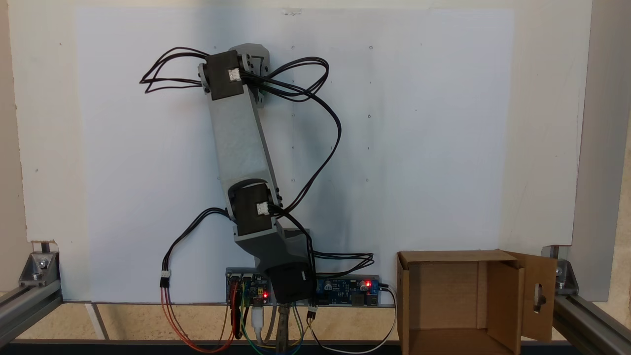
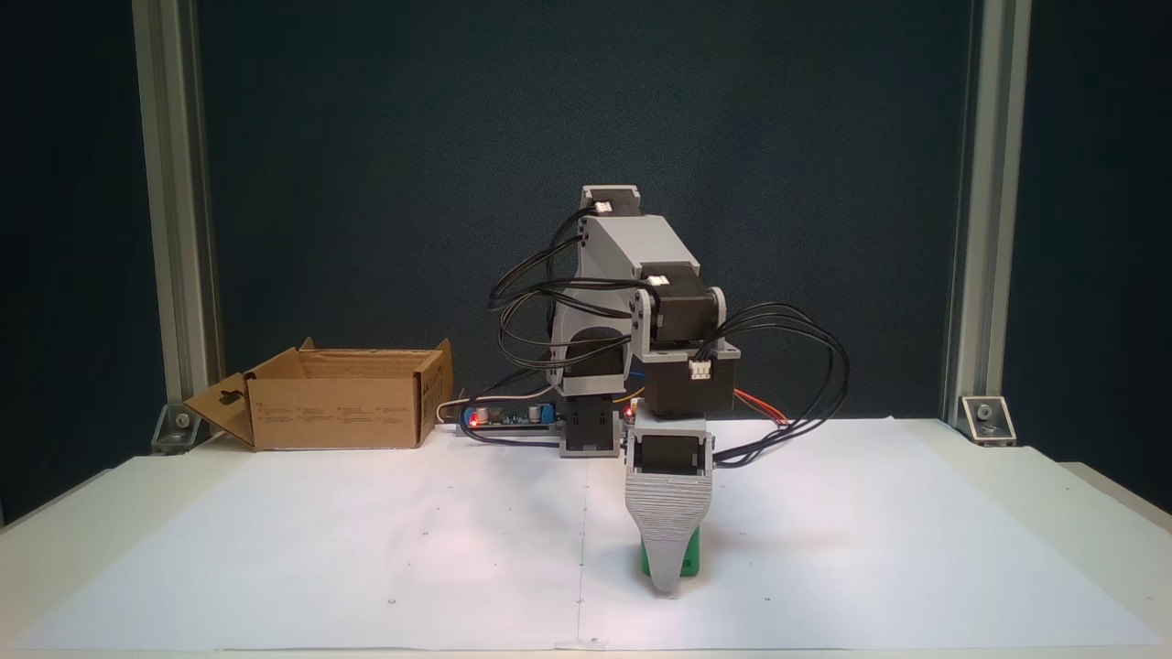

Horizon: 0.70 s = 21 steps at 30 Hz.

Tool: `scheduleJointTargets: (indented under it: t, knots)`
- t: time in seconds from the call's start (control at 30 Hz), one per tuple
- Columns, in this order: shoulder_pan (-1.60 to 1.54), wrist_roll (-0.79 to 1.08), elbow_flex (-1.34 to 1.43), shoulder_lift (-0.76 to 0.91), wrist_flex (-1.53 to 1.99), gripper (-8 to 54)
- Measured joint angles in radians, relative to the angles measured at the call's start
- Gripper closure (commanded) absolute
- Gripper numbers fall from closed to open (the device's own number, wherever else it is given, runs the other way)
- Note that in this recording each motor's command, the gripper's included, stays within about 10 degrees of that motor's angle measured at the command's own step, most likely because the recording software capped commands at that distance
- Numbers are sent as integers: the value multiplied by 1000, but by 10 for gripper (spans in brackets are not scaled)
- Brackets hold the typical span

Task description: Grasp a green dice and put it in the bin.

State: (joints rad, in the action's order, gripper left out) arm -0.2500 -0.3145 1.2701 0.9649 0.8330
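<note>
Looking light, stiff and a bit slippery, the green dice (image 2: 693, 555) wants flat opposite faces, but whether the gripper (image 2: 668, 586) pinches it I cannot tell.

Arm (image 1: 241, 143): links were light grey printed plastic with faint layer lines. Servo blocks (image 2: 689, 384) were black, each bearing a small white connector. Thin black cables (image 2: 806, 366) looped loosely off the servos. Gripper (image 2: 671, 586): a grey ribbed tapering finger beneath a black servo. Beside the arm's base, blue circuit boards (image 1: 347, 287) carried red lights; red, green, yellow and white wires (image 1: 236, 340) ran from them.
</note>
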Motion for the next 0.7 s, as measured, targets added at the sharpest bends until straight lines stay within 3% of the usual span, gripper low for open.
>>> scheduleJointTargets:
  t: [0.17,0.3,0.53,0.7]
  knots:
    - [0,0,-2,-6,-2,191]
    - [2,0,-3,-5,-15,331]
    - [5,0,21,2,-17,340]
    - [15,0,143,178,2,340]
